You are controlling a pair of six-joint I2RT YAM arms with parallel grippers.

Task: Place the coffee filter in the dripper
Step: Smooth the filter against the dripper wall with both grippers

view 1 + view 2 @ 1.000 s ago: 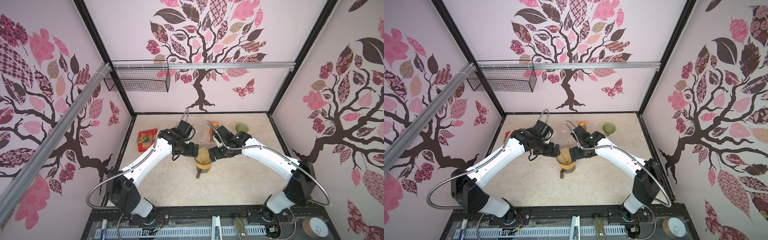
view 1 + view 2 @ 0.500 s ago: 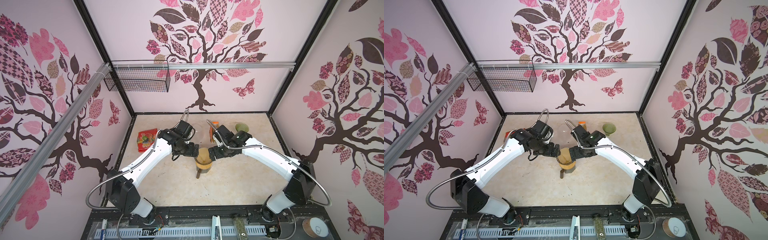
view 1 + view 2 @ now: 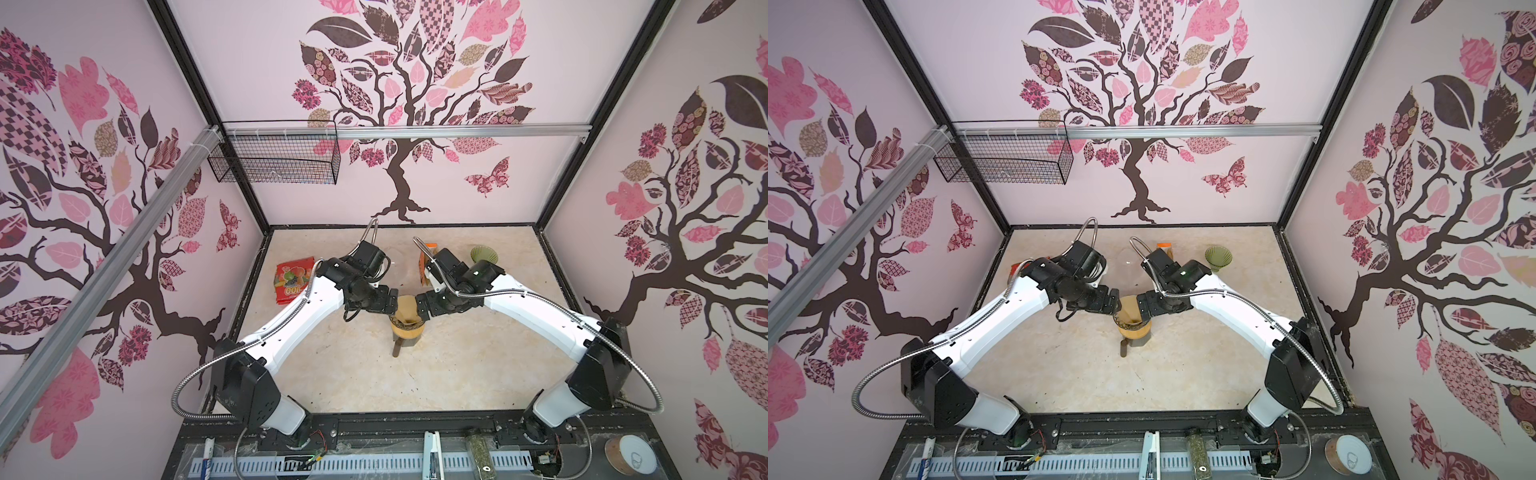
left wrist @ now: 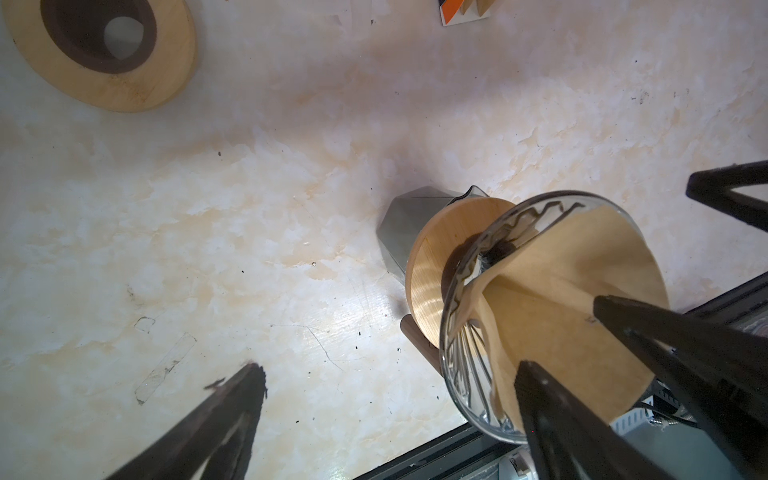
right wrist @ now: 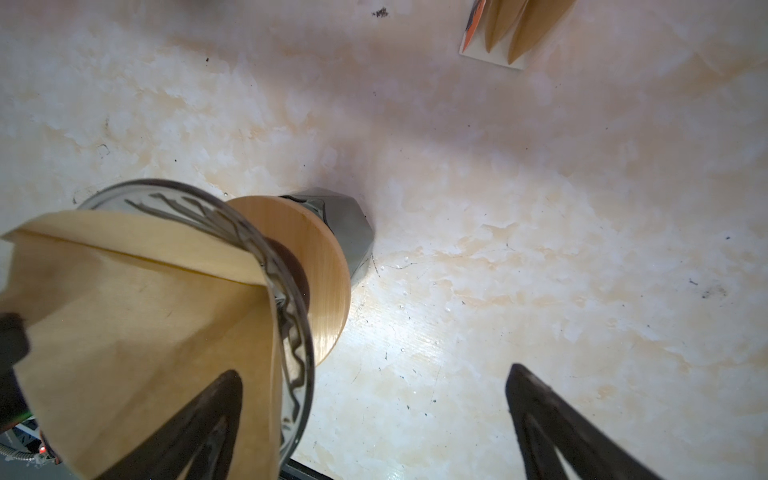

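Centre of the desk [image 3: 457, 374]: the glass dripper [image 4: 463, 349] stands between the left fingers [image 4: 220, 415] and the right fingers [image 5: 536, 403]. It sits by a round wooden collar [image 4: 432, 257] on a grey faceted server [image 4: 401, 224]. What the server holds cannot be seen.

In the dripper: brown paper coffee filter [image 4: 573, 270], point down, opened to a cone. In both top views its upper edge [image 3: 407, 307] stands above the glass rim. The paper is creased, and part of the ribbed glass wall is bare of it.

Left fingers: spread wide, gripping nothing. One lies over the filter's open mouth, the other is out over bare desk, well clear of the dripper. Right fingers: the same, mirrored. Whether either inner fingertip touches the paper cannot be told. In the left wrist view one right finger [image 4: 665, 332] lies just beside the left inner finger, both over the paper.

Other containers:
- white-and-orange pack [image 5: 507, 37], beyond both sets of fingertips, with folded brown filters standing in it
- green ribbed cup [image 3: 484, 254], beyond the right fingers and well apart; inside not readable
- red snack packet [image 3: 291, 282], flat on the desk, outward of the left fingers
- loose wooden ring [image 4: 104, 54] with a dark bore, flat on the desk past the left outer finger
- clear jar [image 3: 480, 455], on its side on the front rail behind the fingers, with green-flecked stuff inside
- tin [image 3: 631, 457], on the same rail, ring-pull lid on
- wire basket [image 3: 274, 160], on the wall rail, high above the left fingers
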